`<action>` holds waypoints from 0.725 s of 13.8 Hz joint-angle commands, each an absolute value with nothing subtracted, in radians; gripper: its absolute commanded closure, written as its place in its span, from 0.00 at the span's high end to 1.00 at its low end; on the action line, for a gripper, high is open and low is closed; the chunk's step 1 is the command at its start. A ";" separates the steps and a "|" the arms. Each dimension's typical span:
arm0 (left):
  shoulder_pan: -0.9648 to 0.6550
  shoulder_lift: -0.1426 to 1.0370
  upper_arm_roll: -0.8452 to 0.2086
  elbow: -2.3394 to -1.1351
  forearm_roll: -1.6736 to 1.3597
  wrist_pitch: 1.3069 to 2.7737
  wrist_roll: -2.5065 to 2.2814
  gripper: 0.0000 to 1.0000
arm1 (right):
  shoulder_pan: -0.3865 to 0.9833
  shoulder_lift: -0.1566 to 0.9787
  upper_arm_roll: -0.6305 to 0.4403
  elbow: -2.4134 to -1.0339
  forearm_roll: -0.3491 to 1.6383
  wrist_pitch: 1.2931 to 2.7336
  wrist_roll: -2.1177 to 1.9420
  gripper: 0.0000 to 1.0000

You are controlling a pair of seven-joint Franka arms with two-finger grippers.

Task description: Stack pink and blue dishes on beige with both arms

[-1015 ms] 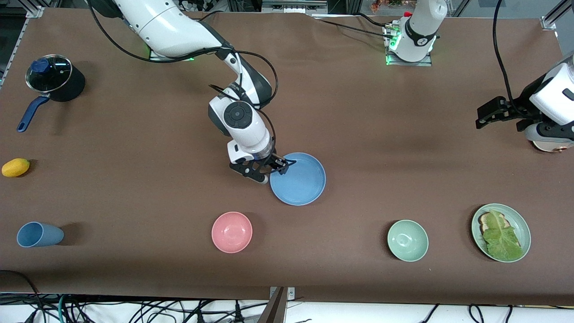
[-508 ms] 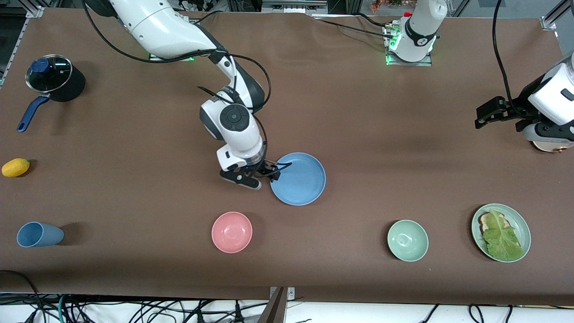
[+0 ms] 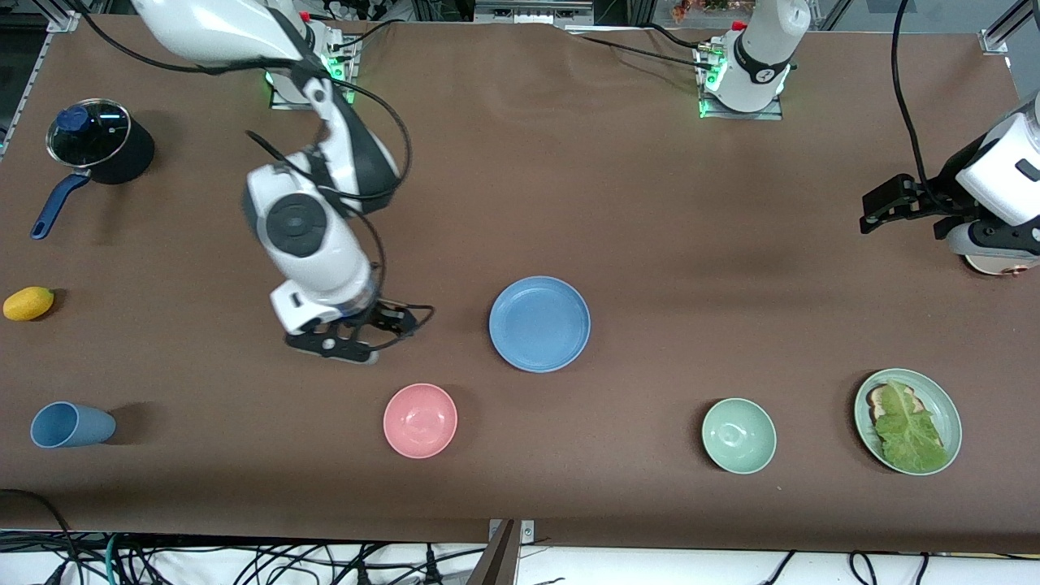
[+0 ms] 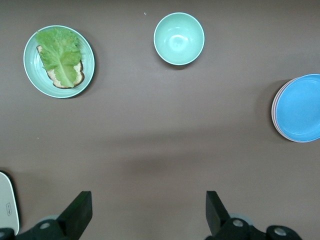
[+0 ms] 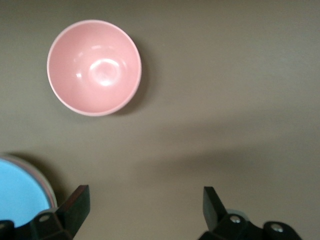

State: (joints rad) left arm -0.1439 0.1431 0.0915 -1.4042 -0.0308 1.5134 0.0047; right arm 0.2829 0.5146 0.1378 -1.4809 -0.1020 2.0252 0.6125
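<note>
The blue dish (image 3: 539,323) lies flat mid-table, uppermost of a stack. In the left wrist view a thin pink rim (image 4: 274,106) of the pink dish peeks out under the blue dish (image 4: 300,107). The beige one is hidden beneath them. My right gripper (image 3: 366,333) hangs open and empty over bare table, beside the stack toward the right arm's end. Its wrist view catches the blue dish's edge (image 5: 17,192) next to the right gripper (image 5: 145,210). My left gripper (image 3: 884,205) waits open and empty at the left arm's end, and in its own view the left gripper (image 4: 147,212) is over bare cloth.
A pink bowl (image 3: 420,421) sits nearer the camera than the stack. A green bowl (image 3: 738,435) and a green plate with lettuce (image 3: 907,421) lie toward the left arm's end. A blue cup (image 3: 69,425), a lemon (image 3: 28,303) and a lidded pot (image 3: 96,145) are at the right arm's end.
My right gripper has let go of the blue dish's rim and drawn away toward the right arm's end. The dish stays put. The left arm has not moved.
</note>
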 commanded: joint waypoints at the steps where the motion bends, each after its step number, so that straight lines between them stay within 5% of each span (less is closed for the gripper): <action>1: -0.150 0.156 0.092 -1.371 -0.026 1.512 0.026 1.00 | 0.247 0.398 0.097 -1.505 -0.026 1.875 0.456 1.00; 10: -0.152 0.163 0.092 -1.365 -0.028 1.511 0.026 1.00 | 0.178 0.164 -0.061 -1.517 0.017 1.553 0.097 1.00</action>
State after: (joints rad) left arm -0.1461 0.1476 0.0882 -1.3956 -0.0308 1.5149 0.0066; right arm 0.2234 0.2281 -0.0612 -1.4812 -0.0096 1.5896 0.1694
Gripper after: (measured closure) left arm 0.000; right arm 0.000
